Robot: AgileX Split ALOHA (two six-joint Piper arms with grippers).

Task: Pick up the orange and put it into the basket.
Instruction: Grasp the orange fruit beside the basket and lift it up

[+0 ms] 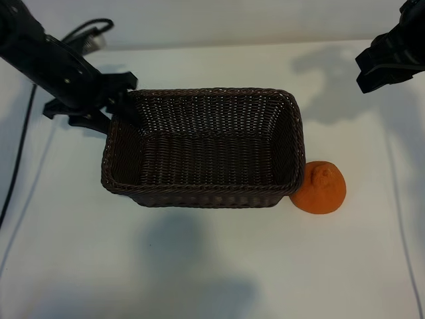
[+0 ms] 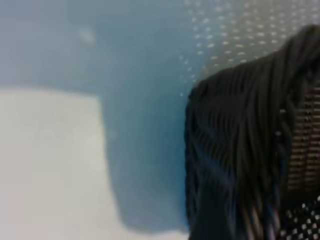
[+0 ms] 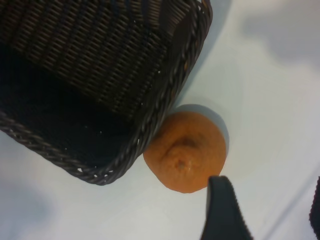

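Not much done yet: orange (image 1: pixel 319 187) sits on the surface touching the basket (image 1: pixel 199 196) at its 4 o'clock corner. Right hand (image 1: pixel 392 63) hovers spread and empty; left hand (image 1: pixel 99 100) is at the basket's 10 o'clock rim, can't tell its state.

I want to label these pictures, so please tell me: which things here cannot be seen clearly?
- Right gripper: exterior view, cut off by the upper right edge.
- Left gripper: exterior view, fingertips merge with the dark basket rim.
- Left wrist view: blurred; only basket weave and shadowed table show.
- Orange: whether it touches the basket, unclear.
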